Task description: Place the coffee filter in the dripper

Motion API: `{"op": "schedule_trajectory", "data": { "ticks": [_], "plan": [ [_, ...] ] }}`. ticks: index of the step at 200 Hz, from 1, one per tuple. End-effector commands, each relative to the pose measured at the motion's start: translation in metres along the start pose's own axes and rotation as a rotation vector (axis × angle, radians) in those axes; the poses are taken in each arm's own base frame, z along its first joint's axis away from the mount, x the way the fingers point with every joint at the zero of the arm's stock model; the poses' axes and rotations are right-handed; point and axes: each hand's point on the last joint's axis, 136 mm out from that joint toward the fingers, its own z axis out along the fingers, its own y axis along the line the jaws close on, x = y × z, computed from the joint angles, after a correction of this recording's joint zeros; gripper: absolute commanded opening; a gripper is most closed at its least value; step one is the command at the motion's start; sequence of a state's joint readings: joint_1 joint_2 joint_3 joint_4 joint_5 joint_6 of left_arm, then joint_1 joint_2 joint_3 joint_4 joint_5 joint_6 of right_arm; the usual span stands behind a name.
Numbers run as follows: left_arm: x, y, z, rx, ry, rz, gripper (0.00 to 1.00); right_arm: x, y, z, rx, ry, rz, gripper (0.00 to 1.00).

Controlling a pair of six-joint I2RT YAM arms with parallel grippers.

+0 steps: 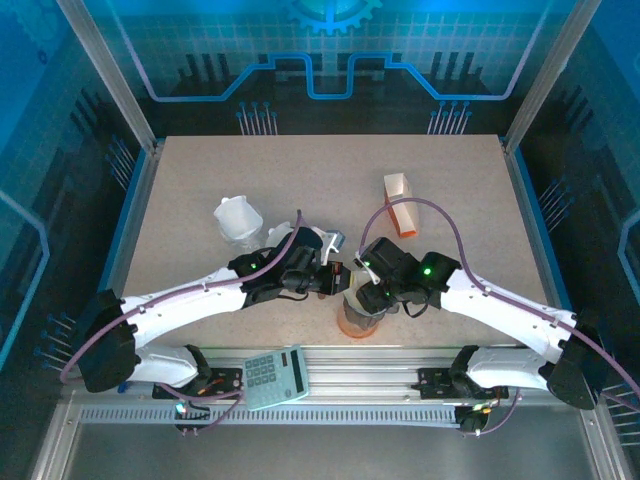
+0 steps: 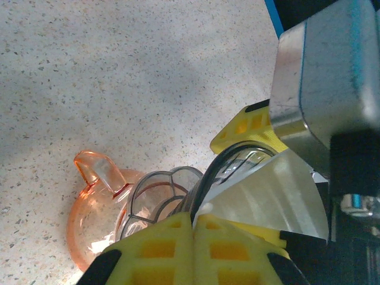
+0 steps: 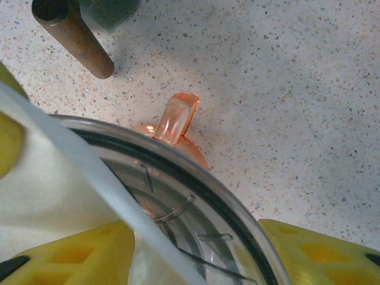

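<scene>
Centrally, toward the near edge of the bench [image 1: 300,170], the two arms meet over the dripper [image 1: 358,322], an orange-tinted piece with a clear ribbed cone that stands upright on the speckled surface. The left end effector [image 1: 335,277] reaches in from the left and the right end effector [image 1: 362,295] from the right, almost touching above it.

From the left wrist, the left end effector [image 2: 193,222] has its yellow fingers [image 2: 160,243] pressed together with no gap, nipping the edge of the coffee filter [image 2: 267,196]. The white paper fans out to the right, over the dripper's rim, with the orange base and handle [image 2: 95,169] below and to the left. One yellow finger of the other arm [image 2: 249,127] sits against the far side of the rim.

From the right wrist, the right end effector [image 3: 190,255] stands part-way wide, one finger on each side of the dripper's top, clasping it. The filter [image 3: 53,178] lies between its left finger and the rim, draped over the edge rather than seated in the cone. A brown wooden handle [image 3: 74,38] lies on the bench beyond.

Farther back stand a white jug [image 1: 240,218] on the left and a small orange-and-white carton [image 1: 400,205] on the right. A calculator [image 1: 275,378] rests by the left arm's base.
</scene>
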State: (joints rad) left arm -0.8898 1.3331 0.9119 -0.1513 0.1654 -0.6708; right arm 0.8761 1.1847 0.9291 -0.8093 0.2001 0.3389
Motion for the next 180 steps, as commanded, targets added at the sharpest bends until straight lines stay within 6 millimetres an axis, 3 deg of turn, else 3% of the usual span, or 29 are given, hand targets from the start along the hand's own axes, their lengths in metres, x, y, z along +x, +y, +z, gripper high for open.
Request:
{"op": "schedule_trajectory", "data": {
  "ticks": [1,103,119,166,180],
  "plan": [
    [0.004,0.010,-0.001,-0.024,0.003,0.012,0.00,0.000,0.002,0.001,-0.012,0.000,0.003,0.58],
    [0.005,0.014,-0.005,-0.042,-0.001,0.011,0.00,-0.004,0.005,0.001,-0.015,-0.006,-0.002,0.65],
    [0.004,0.015,-0.006,-0.046,-0.009,0.009,0.16,-0.004,0.005,0.000,-0.018,-0.010,-0.001,0.66],
    [0.003,0.013,-0.010,-0.045,-0.019,0.007,0.41,-0.006,0.004,-0.002,-0.007,-0.011,0.003,0.70],
    [0.001,0.011,-0.012,-0.039,-0.027,0.006,0.45,-0.004,0.002,-0.001,0.002,0.002,0.002,0.70]
  ]
}}
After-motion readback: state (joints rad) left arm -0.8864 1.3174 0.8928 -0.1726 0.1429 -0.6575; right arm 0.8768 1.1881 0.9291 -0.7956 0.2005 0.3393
